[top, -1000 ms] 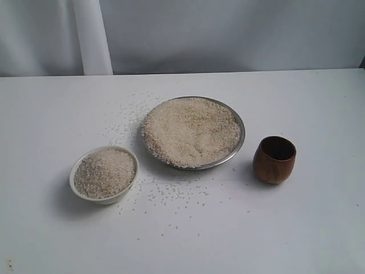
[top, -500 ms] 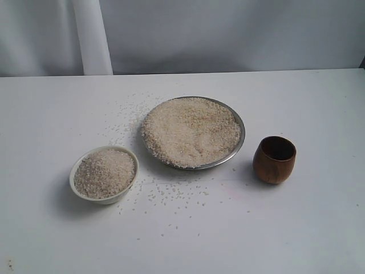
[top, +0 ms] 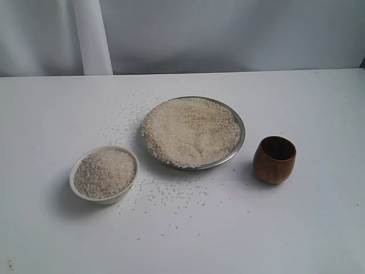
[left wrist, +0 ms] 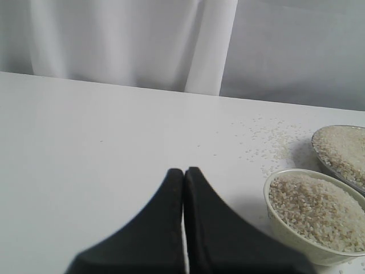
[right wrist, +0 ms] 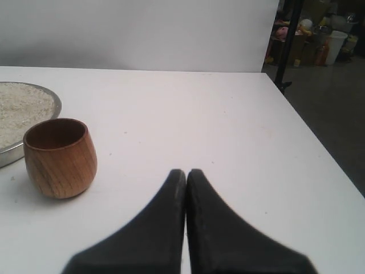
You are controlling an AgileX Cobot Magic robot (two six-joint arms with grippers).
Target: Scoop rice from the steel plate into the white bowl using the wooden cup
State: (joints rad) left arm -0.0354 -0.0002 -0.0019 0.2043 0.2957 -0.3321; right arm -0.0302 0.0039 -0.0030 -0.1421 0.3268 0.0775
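The steel plate (top: 236,150) sits just above the middle of the exterior view, heaped with rice (top: 191,131) almost to its rim. The white bowl (top: 72,178) stands to its lower left, apart from the plate, and is also filled with rice. The wooden cup (top: 274,162) stands upright to the right of the plate, near the rim but not touching it, with its dark mouth facing up. Loose grains (top: 171,195) lie scattered on the white table (top: 308,228) between bowl and plate, below the plate, and off the plate's upper left edge.

In the left wrist view, the left gripper (left wrist: 183,171) has its black fingers pressed together with nothing between them. It hangs over bare table, with the bowl and a part of the plate nearby. The right gripper (right wrist: 186,172) is likewise closed tight and holds nothing. The cup stands near it on the table, with the plate's rim just beside the cup.
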